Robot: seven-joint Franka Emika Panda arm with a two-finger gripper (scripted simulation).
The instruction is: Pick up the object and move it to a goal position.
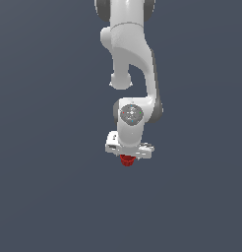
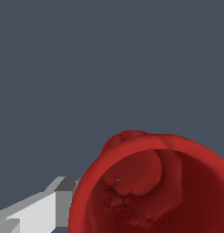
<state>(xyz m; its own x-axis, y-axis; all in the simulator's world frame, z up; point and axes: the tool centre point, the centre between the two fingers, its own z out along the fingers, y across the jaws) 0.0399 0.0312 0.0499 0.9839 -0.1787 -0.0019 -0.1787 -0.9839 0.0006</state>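
The object [image 1: 126, 160] is a small dark-red cup-like cylinder that sits directly under the white hand of my gripper [image 1: 127, 157] in the exterior view. It is narrower than the hand, and the fingers are hidden behind it there. In the wrist view the object [image 2: 150, 186] fills the lower part of the picture, its hollow top facing the camera. One grey-white finger [image 2: 45, 207] lies against its side and the other finger is hidden. The gripper looks shut on the object.
The white arm [image 1: 130, 54] comes down from the top of the exterior view. A plain dark grey-blue surface [image 1: 44, 147] surrounds it, with no other objects, edges or goal marker in view.
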